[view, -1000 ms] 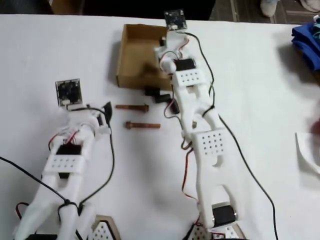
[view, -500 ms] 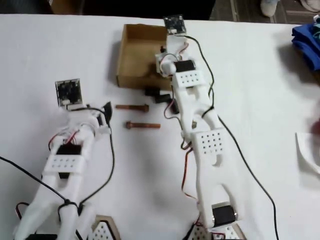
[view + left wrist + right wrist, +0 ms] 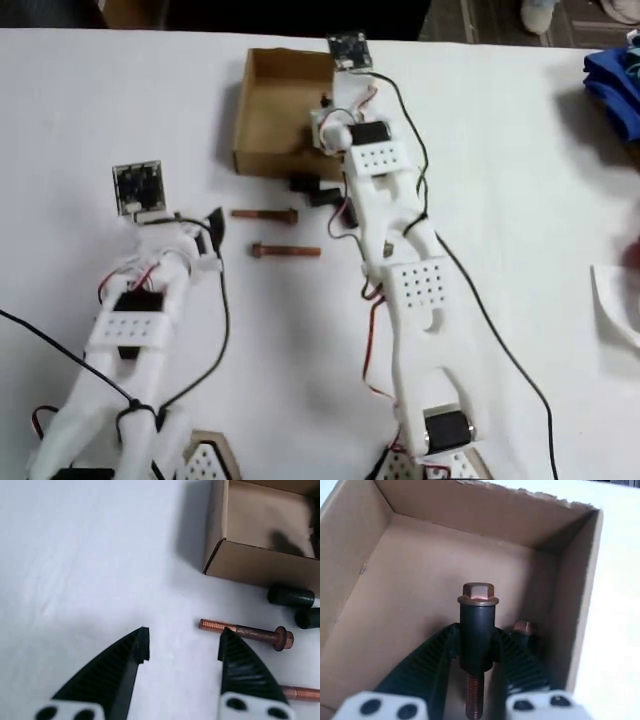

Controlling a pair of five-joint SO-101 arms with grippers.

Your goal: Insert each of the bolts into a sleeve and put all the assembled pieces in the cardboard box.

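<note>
**Right arm.** Your right claw (image 3: 477,635) is clamped on a black cylindrical sleeve (image 3: 477,617) with a copper-coloured flanged bolt (image 3: 478,594) passed through it. The hexagonal head sits on the sleeve's upper end and the thread projects below the fingers. The grip falls on the sleeve, not the bolt, probably so that the two parts cannot slide apart. The piece hangs upright over the floor of the open brown cardboard box (image 3: 350,565), inside its walls, so opening the claw should let it fall within. A second assembled piece (image 3: 525,629) already lies on the box floor, just beside one finger and near a side wall.

**Left arm.** Your left claw (image 3: 185,637) is spread wide and holds nothing. It hangs above the white table (image 3: 520,150). A loose copper bolt (image 3: 245,632) lies on the table in front of it. Its threaded tip appears between the fingertips, and its head points away toward two loose black sleeves (image 3: 291,595). How high the claw is above the bolt cannot be told. The sleeves rest just outside the box's near wall. Another loose copper bolt (image 3: 300,693) lies alongside, nearer the arm. The wide opening suits a descent onto the nearer shank.

**Progress.** Judged from this layout, two pairs remain to be assembled.
</note>
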